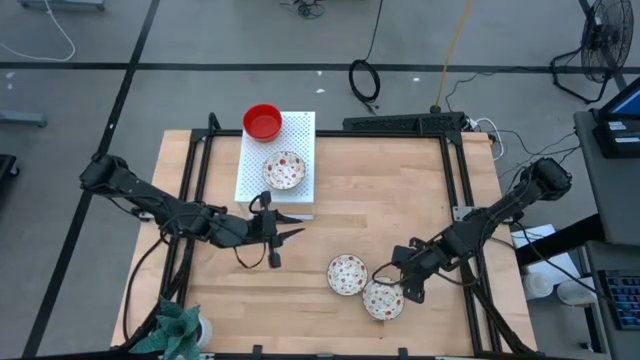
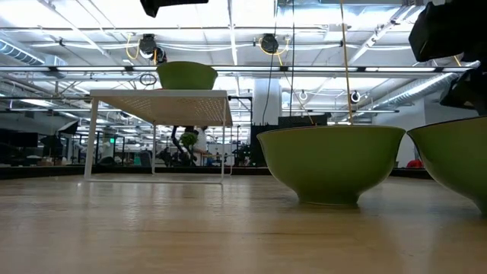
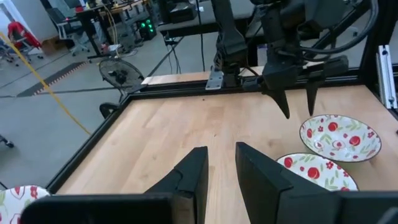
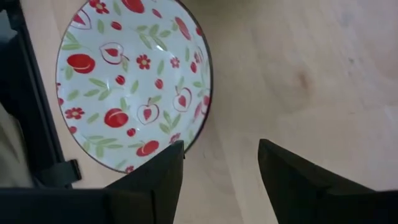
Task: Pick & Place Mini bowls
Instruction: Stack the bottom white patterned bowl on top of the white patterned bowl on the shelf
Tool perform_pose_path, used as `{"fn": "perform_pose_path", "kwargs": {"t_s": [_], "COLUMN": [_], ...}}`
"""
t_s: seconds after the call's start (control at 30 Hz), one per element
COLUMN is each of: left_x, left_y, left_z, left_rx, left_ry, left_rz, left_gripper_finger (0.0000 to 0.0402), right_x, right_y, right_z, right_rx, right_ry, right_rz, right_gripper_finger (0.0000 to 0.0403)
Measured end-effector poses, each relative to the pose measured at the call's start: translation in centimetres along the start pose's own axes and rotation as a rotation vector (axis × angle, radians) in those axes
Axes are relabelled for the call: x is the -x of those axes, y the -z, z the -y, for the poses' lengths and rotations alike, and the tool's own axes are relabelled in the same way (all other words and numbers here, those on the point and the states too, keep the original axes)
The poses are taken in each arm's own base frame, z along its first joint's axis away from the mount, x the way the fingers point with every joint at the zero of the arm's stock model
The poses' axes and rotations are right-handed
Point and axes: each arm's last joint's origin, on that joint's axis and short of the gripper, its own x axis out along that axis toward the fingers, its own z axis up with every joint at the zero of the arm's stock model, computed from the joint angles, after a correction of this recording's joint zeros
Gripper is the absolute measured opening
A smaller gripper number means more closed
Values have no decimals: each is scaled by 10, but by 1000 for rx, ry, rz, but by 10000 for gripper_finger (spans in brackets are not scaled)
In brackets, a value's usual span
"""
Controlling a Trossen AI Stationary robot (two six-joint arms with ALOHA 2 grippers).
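High view: a red bowl (image 1: 262, 121) and a patterned bowl (image 1: 284, 170) sit on the board (image 1: 297, 128); two patterned bowls (image 1: 347, 274) lie on the surface (image 1: 380, 200). The right gripper (image 1: 402, 285) hovers just above the nearer one (image 1: 382, 298); the left gripper (image 1: 288, 232) waits mid-surface.

Right wrist view: fingers (image 4: 155, 180) apart, one near the rim, nothing held.

Left wrist view: fingers (image 3: 193, 177) slightly apart, empty.

Judging so, a bowl seems about to be grasped; next calls for closing on the rim.

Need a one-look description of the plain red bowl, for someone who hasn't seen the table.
Find the white perforated board lying at the far left part of the wooden table. The red bowl sits at the board's far corner, partly past its edge. It is the only solid glossy red bowl in view; the patterned bowl beside it on the board is white with red speckles inside.
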Motion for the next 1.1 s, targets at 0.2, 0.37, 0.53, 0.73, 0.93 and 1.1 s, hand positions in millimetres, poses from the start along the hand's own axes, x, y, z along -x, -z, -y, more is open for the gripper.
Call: {"fn": "perform_pose_path", "kwargs": {"t_s": [0.2,0.37,0.53,0.73,0.93,1.1], "left_x": [0,0,0,0,0,0], "left_y": [0,0,1,2,4,4], "left_z": [0,0,0,0,0,0], "left_rx": [0,1,0,3,-3,1], "left_ry": [1,1,1,0,0,0], "left_rz": [0,0,-6,-18,-34,-38], "left_gripper_finger": [88,88,88,88,88,88], "right_x": [-5,-26,-43,-35,-20,-16], "right_y": [-1,-2,-4,-12,-16,-14], "right_z": [-1,-6,-4,3,8,10], "right_rx": [-4,9,-2,-16,14,30], "right_ry": [-31,-80,-104,-105,-83,-62], "right_rz": [16,-75,-188,-174,-101,-101], "right_gripper_finger": [192,192,192,188,133,48]}}
